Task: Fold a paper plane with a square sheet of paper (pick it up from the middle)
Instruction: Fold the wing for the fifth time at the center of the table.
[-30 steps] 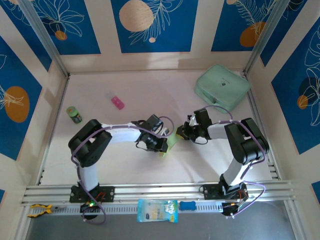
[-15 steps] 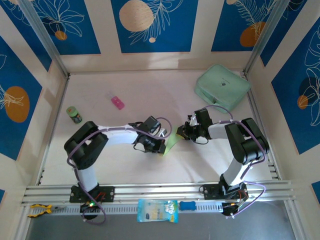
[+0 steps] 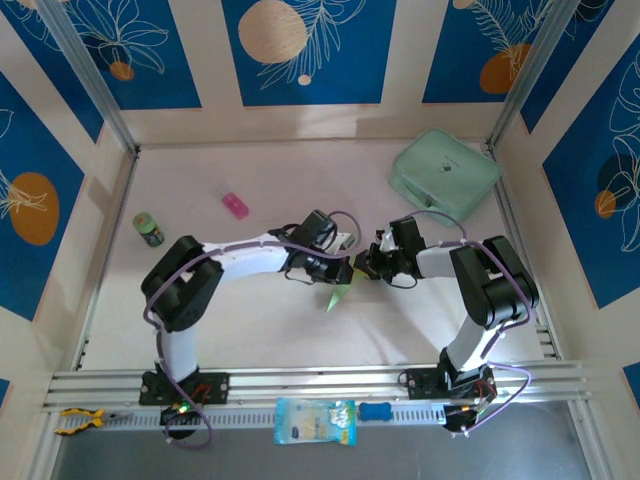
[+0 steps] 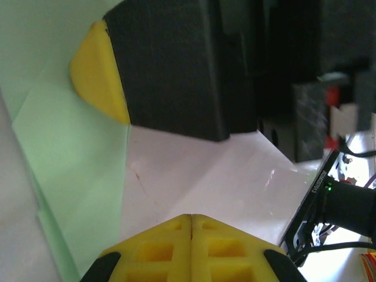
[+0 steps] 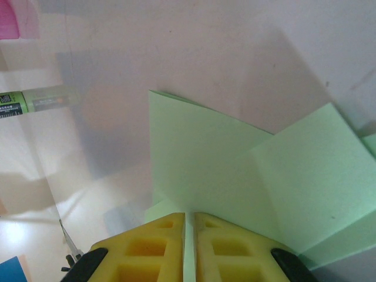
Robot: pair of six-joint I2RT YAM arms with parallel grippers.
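The pale-green sheet of paper [image 3: 338, 293], folded with creases, hangs between the two grippers at mid-table, one pointed corner toward the near edge. My right gripper [image 5: 189, 215] is slightly open around it; a thin green edge runs between its yellow fingers [image 5: 158, 241] and folded layers [image 5: 235, 170] spread out ahead. In the top view the right gripper [image 3: 365, 266] sits just right of the left gripper [image 3: 337, 264]. The left gripper [image 4: 191, 217] is shut with its yellow pads pressed together and nothing between them. The paper [image 4: 70, 170] lies to its left, below the right gripper's yellow fingertip [image 4: 100, 76].
A thick mint-green zip case [image 3: 444, 175] lies at the back right. A small green bottle [image 3: 149, 229] and a pink item [image 3: 235, 205] sit at the left. A blue-white packet [image 3: 314, 421] and a yellow-handled tool [image 3: 78, 420] rest on the front rail.
The left gripper has moved right and away from the near edge, ending close beside the right gripper. The paper's pointed corner now shows below them. The right arm has stayed put.
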